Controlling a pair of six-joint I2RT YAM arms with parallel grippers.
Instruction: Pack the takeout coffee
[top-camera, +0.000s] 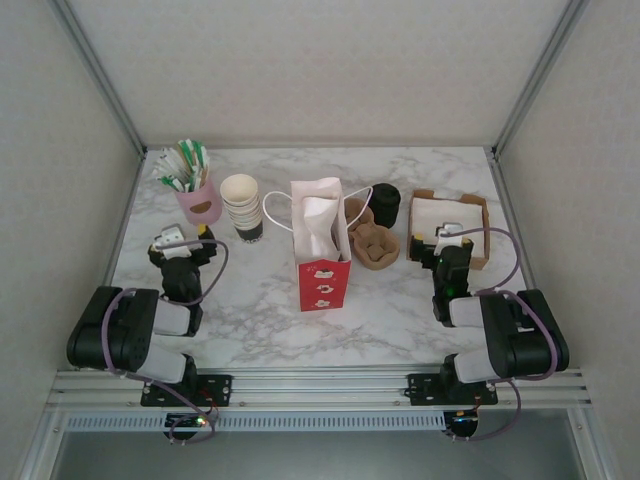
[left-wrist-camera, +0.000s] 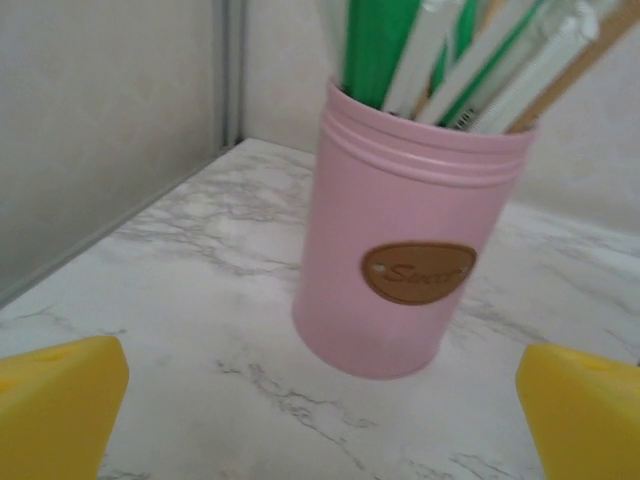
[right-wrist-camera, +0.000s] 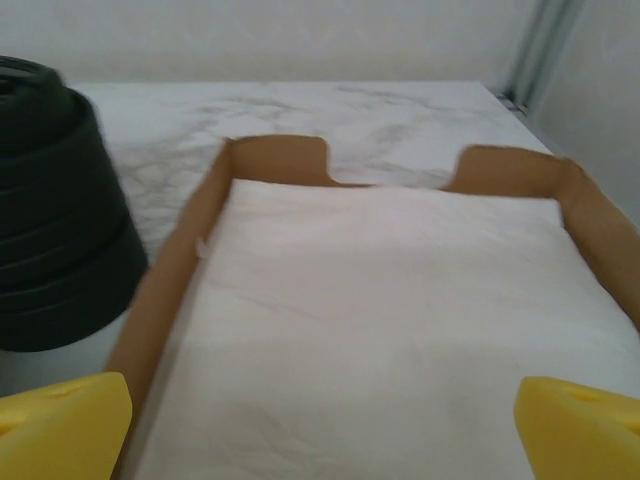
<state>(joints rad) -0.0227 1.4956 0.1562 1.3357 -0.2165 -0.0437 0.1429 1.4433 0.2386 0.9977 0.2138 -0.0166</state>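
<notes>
Inspection from the top external view: the left gripper (top-camera: 188, 236) hangs released near the table's (top-camera: 250, 300) left edge, just short of a pink canister (top-camera: 200, 205) of straws (top-camera: 182, 162) toward the far left corner. The right gripper (top-camera: 445, 236) is likewise spread, at the near rim of a cardboard tray (top-camera: 487, 230) by the right edge. Between them stand a stack of cream cups (top-camera: 242, 205), a red paper bag (top-camera: 322, 250) at mid-table, a pulp carrier (top-camera: 372, 245) and a black lid stack (top-camera: 385, 203). In the left wrist view, yellow fingertips (left-wrist-camera: 60, 400) flank the canister without touching it. In the right wrist view, fingertips (right-wrist-camera: 580, 425) sit wide over white napkins (right-wrist-camera: 400, 320) in the tray, with the lids at left. I cannot tell where the takeout coffee is.
</notes>
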